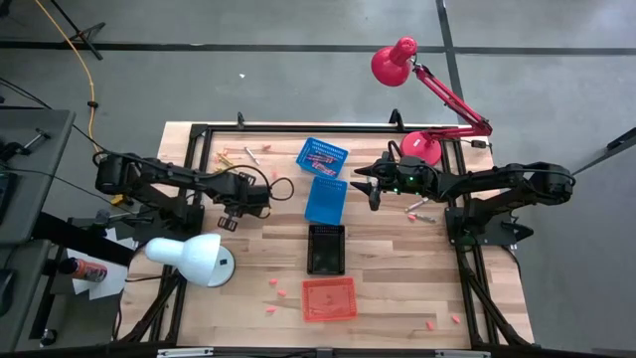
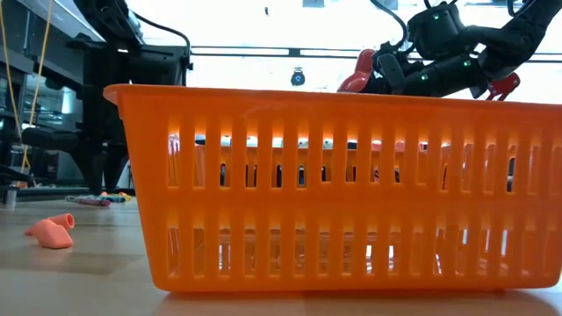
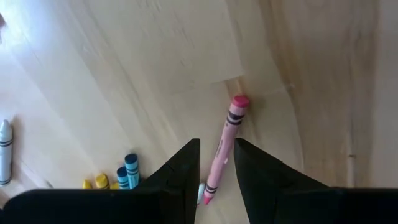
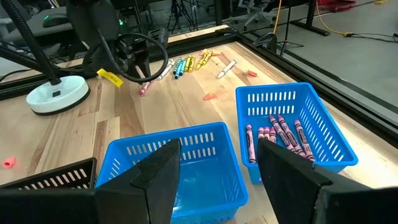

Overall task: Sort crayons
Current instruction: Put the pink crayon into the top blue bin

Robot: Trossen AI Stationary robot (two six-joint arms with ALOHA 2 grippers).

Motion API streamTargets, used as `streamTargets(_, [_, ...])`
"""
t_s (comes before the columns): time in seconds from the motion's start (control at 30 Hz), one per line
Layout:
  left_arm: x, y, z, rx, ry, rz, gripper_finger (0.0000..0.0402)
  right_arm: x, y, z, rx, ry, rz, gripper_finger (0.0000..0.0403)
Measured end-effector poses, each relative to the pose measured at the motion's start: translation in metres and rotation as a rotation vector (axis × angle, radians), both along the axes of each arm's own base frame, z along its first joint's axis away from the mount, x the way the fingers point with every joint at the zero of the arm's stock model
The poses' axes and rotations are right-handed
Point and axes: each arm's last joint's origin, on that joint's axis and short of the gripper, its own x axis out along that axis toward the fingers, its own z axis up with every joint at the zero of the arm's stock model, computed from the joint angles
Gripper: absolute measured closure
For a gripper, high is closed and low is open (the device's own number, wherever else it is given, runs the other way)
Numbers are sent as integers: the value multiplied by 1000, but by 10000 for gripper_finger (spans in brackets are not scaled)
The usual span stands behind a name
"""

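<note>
My left gripper points steeply down at the table's left part, part open over a pink crayon. Loose crayons, yellow and blue and grey, lie on the wood beside it; the same pile shows in the right wrist view. A few more crayons lie by the right arm. My right gripper hangs open over the blue baskets, with nothing between its fingers. My left gripper has the pink crayon between its two open fingers, not yet pinched. The fingers come from above and lie across it. The crayon slants below the fingers, flat end forward; whether it touches the table I cannot tell.
The far blue basket holds several pink crayons; a second blue basket stands nearer. A black basket and an orange one follow toward the near edge. A white lamp stands near left, a red lamp far right. Small pink bits dot the wood.
</note>
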Motion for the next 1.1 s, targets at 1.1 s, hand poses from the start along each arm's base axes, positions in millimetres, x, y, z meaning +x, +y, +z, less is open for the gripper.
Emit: streamTargets(1.1, [-9,-1,-17,-47,-7,-40,314,0,0,0,0,1,0,197])
